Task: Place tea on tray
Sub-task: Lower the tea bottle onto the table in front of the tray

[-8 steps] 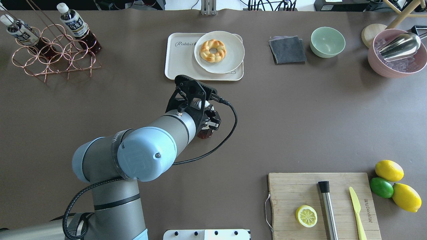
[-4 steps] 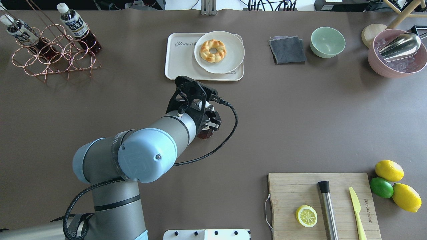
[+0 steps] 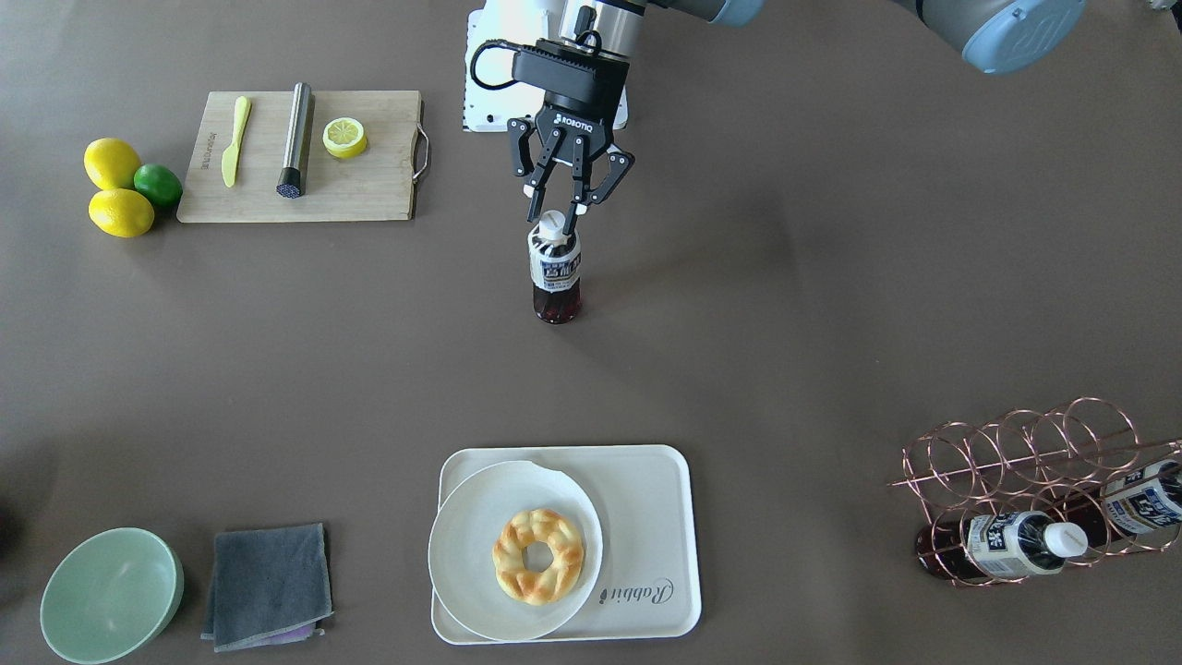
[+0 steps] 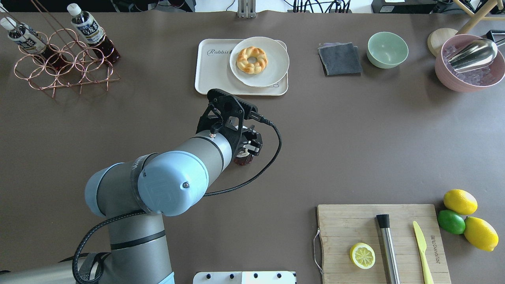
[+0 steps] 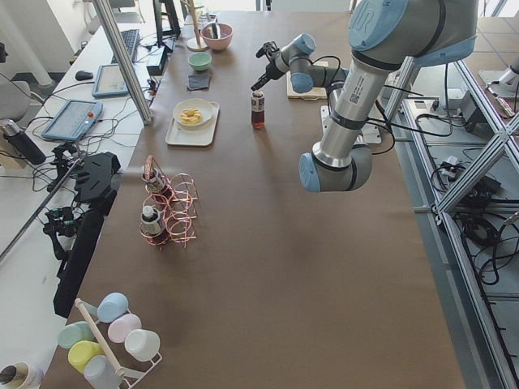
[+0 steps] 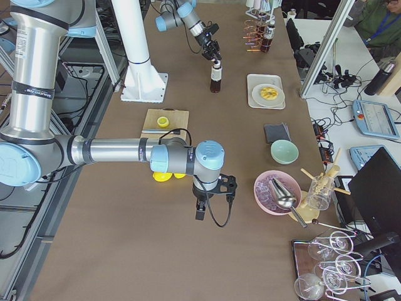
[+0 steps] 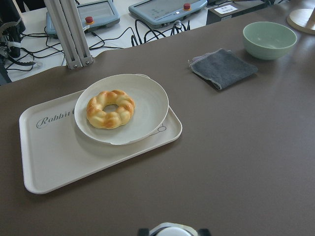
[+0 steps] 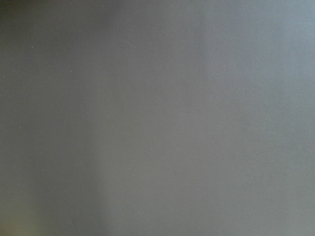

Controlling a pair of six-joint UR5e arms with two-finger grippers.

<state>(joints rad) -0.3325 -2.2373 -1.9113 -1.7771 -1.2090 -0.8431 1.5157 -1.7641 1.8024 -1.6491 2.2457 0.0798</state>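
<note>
A tea bottle (image 3: 555, 272) with a white cap stands upright mid-table, near the robot's side of the tray (image 3: 646, 517). My left gripper (image 3: 554, 218) comes down from above and is shut on its cap. In the overhead view the wrist hides all but the bottle's dark base (image 4: 243, 158). The left wrist view shows the cap (image 7: 172, 230) at the bottom edge and the "Rabbit" tray (image 7: 59, 157) ahead. My right gripper (image 6: 210, 202) shows clearly only in the exterior right view, low over the table; I cannot tell whether it is open.
A round white plate (image 3: 462, 554) with a braided doughnut (image 3: 538, 556) covers half the tray. Two identical bottles (image 3: 1007, 545) lie in a copper wire rack (image 3: 1025, 453). A grey cloth (image 3: 268, 586), green bowl (image 3: 111, 596) and cutting board (image 3: 369, 189) stand apart.
Almost nothing. The left arm and the bottle in its gripper have shifted by only a few pixels.
</note>
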